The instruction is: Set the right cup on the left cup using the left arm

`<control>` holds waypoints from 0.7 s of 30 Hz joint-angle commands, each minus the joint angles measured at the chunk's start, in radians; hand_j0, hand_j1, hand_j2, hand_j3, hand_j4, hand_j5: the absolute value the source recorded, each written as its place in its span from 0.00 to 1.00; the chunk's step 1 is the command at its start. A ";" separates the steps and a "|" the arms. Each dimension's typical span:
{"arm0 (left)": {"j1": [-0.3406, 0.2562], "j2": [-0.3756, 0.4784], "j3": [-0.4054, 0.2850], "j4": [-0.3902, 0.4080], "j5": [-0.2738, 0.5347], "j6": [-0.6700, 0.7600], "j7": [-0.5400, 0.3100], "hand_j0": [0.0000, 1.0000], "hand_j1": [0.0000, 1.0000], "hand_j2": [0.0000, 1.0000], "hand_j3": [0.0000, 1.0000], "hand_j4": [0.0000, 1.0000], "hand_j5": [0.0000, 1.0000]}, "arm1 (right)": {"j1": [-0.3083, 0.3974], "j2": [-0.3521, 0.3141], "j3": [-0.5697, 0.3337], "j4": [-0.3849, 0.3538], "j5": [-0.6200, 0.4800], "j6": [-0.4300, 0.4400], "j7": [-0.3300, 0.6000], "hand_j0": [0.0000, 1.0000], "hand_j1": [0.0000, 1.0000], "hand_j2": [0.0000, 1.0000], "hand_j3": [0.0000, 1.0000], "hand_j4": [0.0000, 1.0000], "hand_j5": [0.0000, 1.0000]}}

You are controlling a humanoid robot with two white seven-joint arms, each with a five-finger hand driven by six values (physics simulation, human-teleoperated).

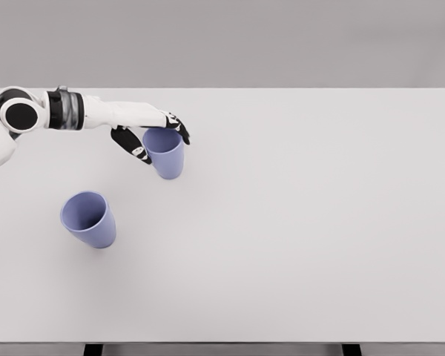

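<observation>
Black-tipped fingers [179,130] of the left hand [152,135] wrap the rim of a pale blue, smooth-walled tapered cup [165,154], with the thumb [133,147] on the near left side and the other fingers across the far side of the mouth, so the hand is clasped around that cup just below its lip. From where I stand I cannot tell whether the cup rests on the surface or is lifted a little off it. It sits upright, toward the far left part of the plain white table [297,222], not far from the far edge. Behind the hand the white forearm [96,111] with its grey wrist band runs back to the left edge. A second pale blue tapered cup [90,219] stands open-mouthed nearer the front left, well apart from the held one.
</observation>
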 commanded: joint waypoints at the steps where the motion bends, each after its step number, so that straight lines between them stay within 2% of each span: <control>1: 0.000 0.006 0.011 -0.008 0.008 0.002 -0.001 0.63 0.63 0.63 0.63 0.63 0.63 | 0.000 0.000 0.000 0.000 0.000 0.000 0.000 1.00 1.00 1.00 1.00 1.00 1.00; 4: 0.014 0.031 0.051 -0.086 0.016 0.002 -0.001 0.60 0.60 0.60 0.60 0.60 0.60 | 0.000 0.000 0.000 0.000 0.000 0.000 0.000 1.00 1.00 1.00 1.00 1.00 1.00; 9: 0.011 0.170 0.052 -0.242 0.097 0.002 -0.001 0.60 0.60 0.60 0.60 0.60 0.60 | 0.000 0.000 -0.001 0.000 0.000 0.000 0.000 1.00 1.00 1.00 1.00 1.00 1.00; 13: 0.003 0.330 0.052 -0.397 0.195 0.002 -0.001 0.60 0.60 0.60 0.60 0.60 0.60 | 0.000 0.000 0.001 0.000 0.000 0.000 0.000 1.00 1.00 1.00 1.00 1.00 1.00; 16: -0.005 0.500 0.072 -0.532 0.276 0.002 -0.001 0.60 0.60 0.60 0.60 0.60 0.60 | 0.000 0.000 -0.001 0.000 0.000 0.000 0.000 1.00 1.00 1.00 1.00 1.00 1.00; 19: -0.012 0.636 0.083 -0.626 0.336 0.002 -0.001 0.60 0.60 0.60 0.60 0.60 0.60 | 0.000 0.000 -0.001 0.000 0.000 0.000 0.000 1.00 1.00 1.00 1.00 1.00 1.00; 21: -0.009 0.695 0.107 -0.673 0.353 0.002 -0.001 0.60 0.60 0.60 0.60 0.60 0.60 | 0.000 0.000 -0.001 0.000 0.000 0.000 0.000 1.00 1.00 1.00 1.00 1.00 1.00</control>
